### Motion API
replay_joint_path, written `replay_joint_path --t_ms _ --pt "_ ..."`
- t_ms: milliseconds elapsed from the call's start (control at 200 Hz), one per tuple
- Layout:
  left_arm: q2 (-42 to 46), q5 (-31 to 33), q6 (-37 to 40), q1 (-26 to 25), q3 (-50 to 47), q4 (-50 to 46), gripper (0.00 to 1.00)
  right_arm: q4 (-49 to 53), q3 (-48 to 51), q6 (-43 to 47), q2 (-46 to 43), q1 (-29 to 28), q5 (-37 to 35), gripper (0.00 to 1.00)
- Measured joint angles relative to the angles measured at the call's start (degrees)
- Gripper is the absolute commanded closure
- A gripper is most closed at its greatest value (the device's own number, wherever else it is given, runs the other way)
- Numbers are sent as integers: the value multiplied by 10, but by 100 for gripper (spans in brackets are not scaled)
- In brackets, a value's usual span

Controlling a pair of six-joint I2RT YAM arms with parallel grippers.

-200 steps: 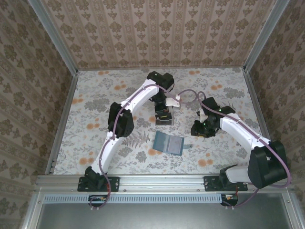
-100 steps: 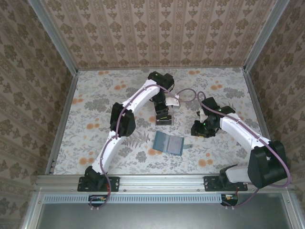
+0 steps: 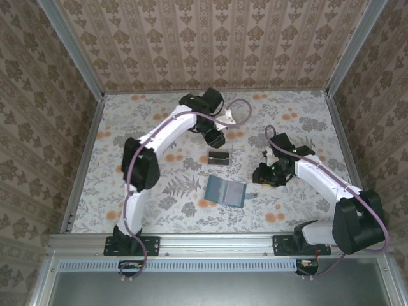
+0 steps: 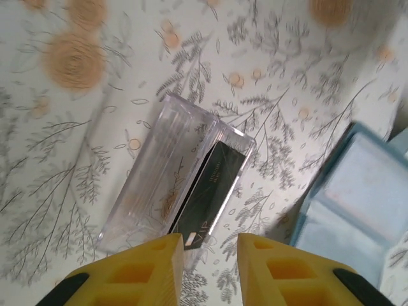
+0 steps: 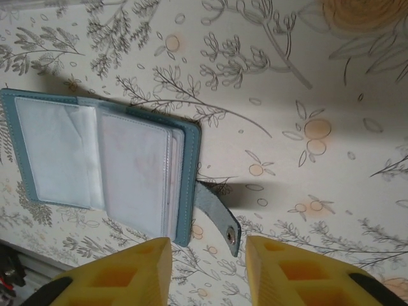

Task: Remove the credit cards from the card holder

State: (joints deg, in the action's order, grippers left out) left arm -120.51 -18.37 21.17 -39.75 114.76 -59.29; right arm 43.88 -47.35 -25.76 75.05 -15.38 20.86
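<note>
toward the near side of the table (image 3: 121, 137), about midway across, the wallet (image 3: 225, 190) lies folded open and flat, inner side up. the right wrist camera looks down on its two leaves of clear sleeves (image 5: 131, 169) with pale faces behind them; whether a card sits in any of them cannot be told. its teal strap (image 5: 215, 215) with a metal snap sticks out from the edge nearest that camera and rests on the cloth.

just to the wallet's right and a little farther back, the right gripper (image 5: 207, 243) hangs over the table with its yellow fingers (image 5: 127, 274) apart. nothing is between them, and they touch nothing. the strap's snap end lies below the gap.

farther back from the wallet, close to it but apart, lies a clear piece (image 4: 150, 169) of plastic, flat on the table. a dark card (image 4: 211, 185) with pale lettering lies in it, along the side toward the wallet.

beyond that, the left gripper (image 4: 210, 240) hovers above the clear piece, its fingers (image 4: 280, 268) parted and empty, clear of the plastic. the card's near end shows in the gap between them, and a corner of the wallet shows at the right edge of that camera's view.
</note>
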Motion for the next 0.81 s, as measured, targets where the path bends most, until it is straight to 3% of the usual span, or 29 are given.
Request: replay_joint_path --t_ms 145,345,570,805 --pt "84 -3 -111 11 -115 116 74 -18 34 -14 0 0 13 58" --pt "116 -9 -229 23 -205 199 75 -49 74 -31 2 -12 28 60" --pt "173 7 -288 -17 -279 241 79 -85 92 -47 28 -22 41 68" --pt "245 40 -306 -77 -332 285 79 -105 92 -51 38 -22 40 87"
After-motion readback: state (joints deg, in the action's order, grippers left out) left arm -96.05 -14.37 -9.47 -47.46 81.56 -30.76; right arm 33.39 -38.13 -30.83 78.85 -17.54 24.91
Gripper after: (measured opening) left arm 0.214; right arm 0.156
